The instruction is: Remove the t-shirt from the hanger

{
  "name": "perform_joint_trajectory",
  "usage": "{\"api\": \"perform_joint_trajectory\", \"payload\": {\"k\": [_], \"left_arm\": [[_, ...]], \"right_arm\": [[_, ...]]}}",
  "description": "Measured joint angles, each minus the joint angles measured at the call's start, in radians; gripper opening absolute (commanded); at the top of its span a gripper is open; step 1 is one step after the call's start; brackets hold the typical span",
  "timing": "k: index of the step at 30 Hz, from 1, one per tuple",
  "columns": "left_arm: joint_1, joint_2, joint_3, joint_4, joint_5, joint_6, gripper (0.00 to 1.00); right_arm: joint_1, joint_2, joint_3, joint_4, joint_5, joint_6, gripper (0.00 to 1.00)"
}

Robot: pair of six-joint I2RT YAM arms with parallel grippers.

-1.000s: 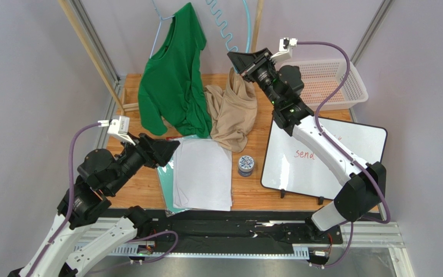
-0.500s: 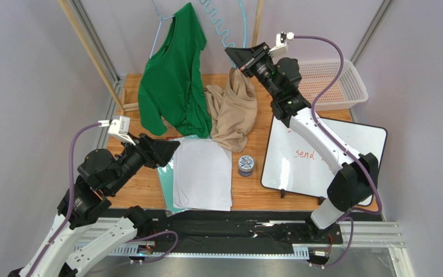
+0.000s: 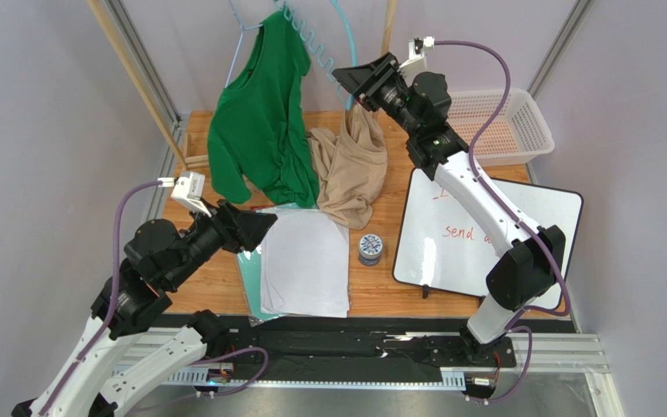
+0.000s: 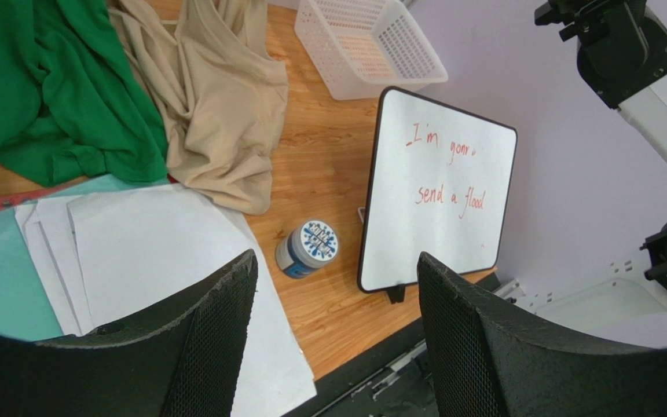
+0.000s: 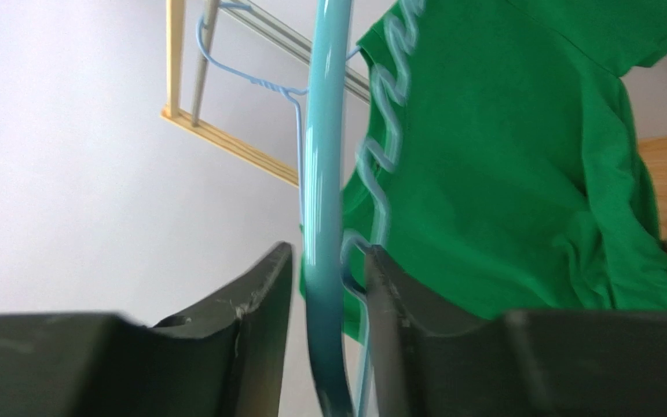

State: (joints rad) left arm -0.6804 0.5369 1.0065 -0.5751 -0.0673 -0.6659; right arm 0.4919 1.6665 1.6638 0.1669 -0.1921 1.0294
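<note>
Shifted right gripper up-left toward hanger, jaws opening around teal hose — left gripper gaping, empty. T-shirt still hung; removal not begun.

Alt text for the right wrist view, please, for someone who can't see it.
The right gripper has its dark fingers partly open around a teal tube, with a coiled cord running beside it. Behind, the green t-shirt hangs on a pale blue wire hanger, with a wooden frame against a white wall.
</note>
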Motion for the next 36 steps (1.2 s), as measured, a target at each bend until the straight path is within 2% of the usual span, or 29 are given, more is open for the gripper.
{"api": "perform_joint_trajectory", "payload": {"k": [3, 4, 5, 7, 10, 14, 18, 27, 32, 36], "left_arm": [[0.0, 0.019, 0.0, 0.0, 0.011, -0.001, 0.73], [0.0, 0.023, 0.0, 0.0, 0.014, -0.001, 0.73], [0.0, 0.027, 0.0, 0.0, 0.015, -0.001, 0.73], [0.0, 0.032, 0.0, 0.0, 0.018, -0.002, 0.73], [0.0, 0.035, -0.005, 0.003, 0.024, -0.002, 0.73], [0.0, 0.042, -0.006, 0.004, 0.032, -0.003, 0.73], [0.0, 0.051, -0.01, 0.014, 0.036, -0.005, 0.73], [0.0, 0.054, -0.02, 0.018, 0.04, -0.005, 0.73], [0.0, 0.054, -0.04, 0.029, 0.04, -0.005, 0.74], [0.0, 0.055, -0.051, 0.035, 0.044, -0.003, 0.75]], "right_arm": [[0.0, -0.005, 0.0, -0.055, 0.008, -0.042, 0.64], [0.0, -0.007, 0.0, -0.075, 0.012, -0.055, 0.73], [0.0, -0.011, 0.002, -0.103, 0.017, -0.078, 0.75], [0.0, -0.02, 0.008, -0.171, 0.03, -0.13, 0.92], [-0.002, -0.039, 0.028, -0.269, 0.041, -0.227, 0.99], [-0.002, -0.069, 0.029, -0.348, 0.044, -0.336, 1.0], [-0.002, -0.13, -0.051, -0.372, 0.049, -0.436, 1.0], [-0.004, -0.284, -0.356, -0.336, 0.08, -0.594, 1.0], [-0.009, -0.262, -0.394, -0.308, 0.093, -0.686, 1.0], [-0.01, -0.15, -0.372, -0.267, 0.103, -0.747, 1.0]]}}
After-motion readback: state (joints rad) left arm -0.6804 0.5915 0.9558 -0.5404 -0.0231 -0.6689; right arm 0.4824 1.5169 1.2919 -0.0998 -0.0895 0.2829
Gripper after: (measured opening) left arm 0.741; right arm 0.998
